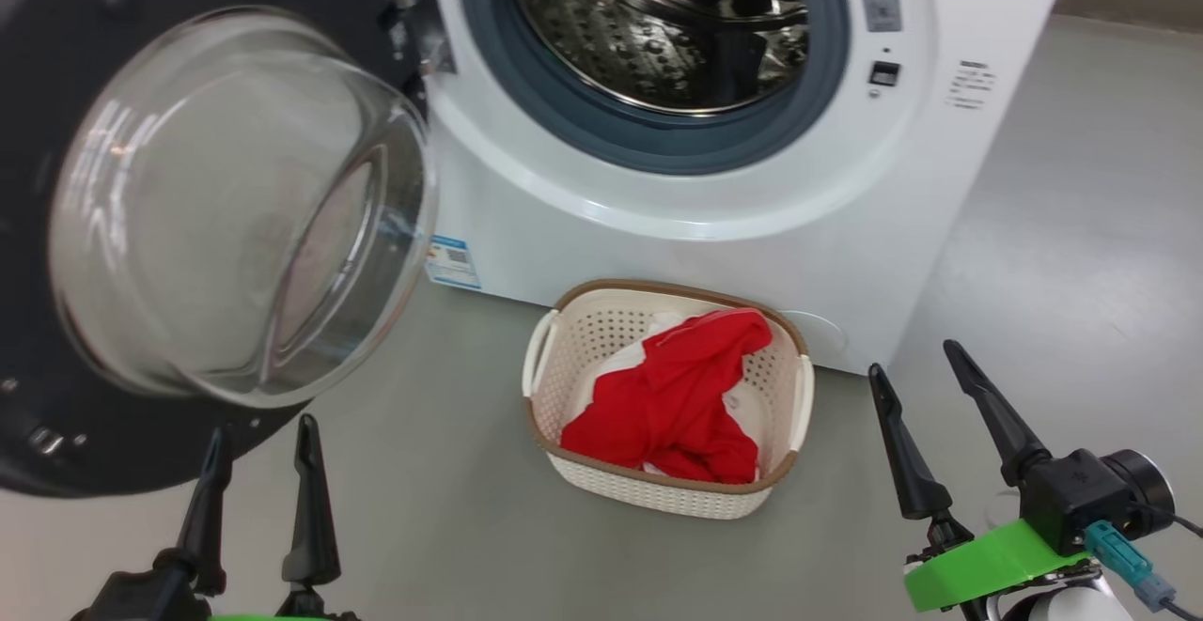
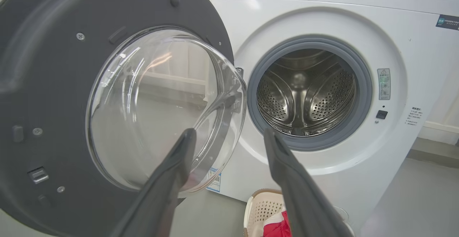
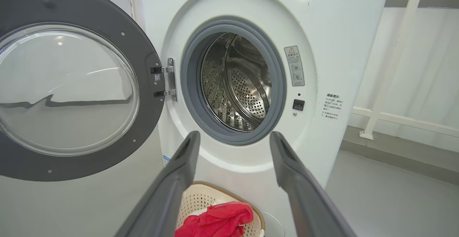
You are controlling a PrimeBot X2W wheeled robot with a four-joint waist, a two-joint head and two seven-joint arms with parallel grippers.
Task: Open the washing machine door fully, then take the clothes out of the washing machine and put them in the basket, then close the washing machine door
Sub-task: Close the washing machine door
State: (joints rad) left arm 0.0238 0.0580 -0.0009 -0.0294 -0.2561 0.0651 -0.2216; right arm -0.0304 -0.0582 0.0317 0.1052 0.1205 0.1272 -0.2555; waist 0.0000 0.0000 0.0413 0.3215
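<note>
The washing machine [image 1: 752, 226] stands ahead with its steel drum [image 1: 658, 20] showing nothing inside. Its door [image 1: 38, 226] hangs swung wide to the left, the glass bowl [image 1: 235, 208] bulging toward me. The cream basket [image 1: 799, 395] sits on the floor in front of the machine, holding red clothes [image 1: 681, 405] over something white. My left gripper [image 1: 260, 439] is open just below the door's lower rim, holding nothing. My right gripper [image 1: 916, 358] is open and holds nothing, to the right of the basket. The wrist views show the door [image 2: 43, 86] [image 3: 143, 50], the drum [image 2: 304, 93] [image 3: 236, 83] and the basket [image 2: 260, 204] [image 3: 200, 197].
Grey floor [image 1: 1081, 226] spreads right of the machine and in front of the basket. A small blue label [image 1: 452, 261] marks the machine's lower left corner. A white railing [image 3: 394, 86] and a pale wall stand to the machine's right.
</note>
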